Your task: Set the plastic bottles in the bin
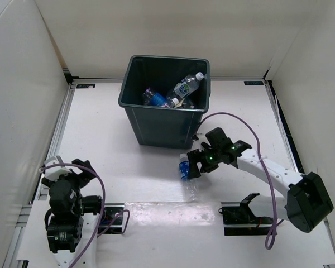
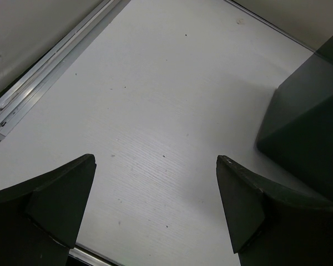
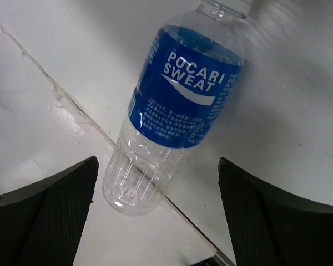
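A clear plastic bottle with a blue label lies on the table in front of the bin; the right wrist view shows this bottle lying between and beyond the open fingers. My right gripper hovers just right of it, open, touching nothing. Inside the bin lie a white-capped bottle and a blue-labelled bottle. My left gripper stays folded at the near left, open and empty, with the bin's corner at the right of its view.
White walls enclose the table on the left, back and right. A metal rail runs along the left edge. A purple cable loops from the right arm near the bin. Two black mounts sit at the near edge.
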Robot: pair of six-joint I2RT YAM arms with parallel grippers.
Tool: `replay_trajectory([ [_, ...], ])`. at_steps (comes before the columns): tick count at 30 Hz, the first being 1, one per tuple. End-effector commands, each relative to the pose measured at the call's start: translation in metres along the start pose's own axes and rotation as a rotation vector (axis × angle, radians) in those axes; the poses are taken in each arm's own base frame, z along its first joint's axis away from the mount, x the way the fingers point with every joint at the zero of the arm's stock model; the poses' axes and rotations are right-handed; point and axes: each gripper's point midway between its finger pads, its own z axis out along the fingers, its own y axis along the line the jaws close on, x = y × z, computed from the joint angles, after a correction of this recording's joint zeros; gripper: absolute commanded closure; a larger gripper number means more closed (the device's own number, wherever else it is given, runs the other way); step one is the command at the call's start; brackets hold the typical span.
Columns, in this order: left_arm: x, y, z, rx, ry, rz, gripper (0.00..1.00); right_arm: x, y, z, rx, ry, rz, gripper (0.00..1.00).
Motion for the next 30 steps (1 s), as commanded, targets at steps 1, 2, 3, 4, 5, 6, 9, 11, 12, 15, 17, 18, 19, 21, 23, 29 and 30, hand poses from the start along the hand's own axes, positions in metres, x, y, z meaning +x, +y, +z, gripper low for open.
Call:
replay_trajectory([
  [1, 0.004, 0.000, 0.004, -0.011, 0.037, 0.005, 0.00, 0.001, -0.006, 0.013, 0.021, -0.016, 0.032, 0.10],
  [2, 0.003, -0.002, 0.004, -0.001, 0.034, 0.010, 0.00, -0.003, -0.006, 0.016, 0.016, -0.029, 0.026, 0.10],
  [3, 0.004, -0.003, 0.003, 0.008, 0.030, 0.008, 0.00, 0.000, -0.008, 0.019, 0.019, -0.021, 0.027, 0.10],
  [4, 0.003, -0.003, 0.002, 0.010, 0.024, 0.007, 0.00, 0.001, -0.010, 0.022, 0.024, -0.014, 0.032, 0.10],
  [5, 0.004, -0.002, 0.002, 0.008, 0.022, 0.004, 0.00, 0.001, -0.011, 0.024, 0.027, -0.012, 0.034, 0.10],
  [6, 0.002, -0.002, 0.001, 0.010, 0.012, 0.002, 0.00, 0.002, -0.012, 0.026, 0.033, -0.007, 0.037, 0.10],
  [9, 0.003, 0.000, 0.001, -0.004, 0.014, -0.001, 0.00, 0.005, -0.017, 0.031, 0.033, 0.015, 0.065, 0.10],
  [11, 0.002, 0.000, 0.001, -0.004, 0.011, -0.003, 0.00, 0.007, -0.022, 0.037, 0.025, 0.047, 0.087, 0.10],
  [12, 0.003, 0.001, 0.002, -0.008, 0.017, -0.002, 0.00, 0.008, -0.024, 0.040, 0.025, 0.062, 0.097, 0.10],
  [15, 0.004, 0.001, 0.002, -0.011, 0.019, -0.003, 0.00, 0.009, -0.023, 0.048, 0.020, 0.106, 0.089, 0.10],
  [17, 0.003, 0.003, 0.002, -0.020, 0.018, -0.007, 0.00, 0.009, -0.023, 0.053, 0.022, 0.122, 0.085, 0.16],
  [18, 0.003, 0.003, 0.002, -0.023, 0.017, -0.008, 0.00, 0.011, -0.021, 0.055, 0.019, 0.135, 0.076, 0.23],
  [19, 0.002, 0.003, 0.002, -0.020, 0.014, -0.008, 0.00, 0.009, -0.021, 0.055, 0.019, 0.137, 0.075, 0.27],
  [21, 0.003, 0.003, 0.002, -0.023, 0.016, -0.010, 0.00, 0.009, -0.025, 0.053, 0.044, 0.142, 0.084, 0.34],
  [23, 0.003, 0.004, 0.002, -0.033, 0.016, -0.011, 0.00, 0.005, -0.026, 0.046, 0.046, 0.125, 0.103, 0.42],
  [29, 0.003, 0.005, 0.005, -0.039, 0.012, -0.022, 0.00, -0.002, -0.011, 0.012, 0.031, 0.102, 0.073, 0.64],
  [30, 0.004, 0.005, 0.006, -0.039, 0.015, -0.018, 0.00, -0.006, -0.007, 0.001, 0.029, 0.069, 0.043, 0.65],
])
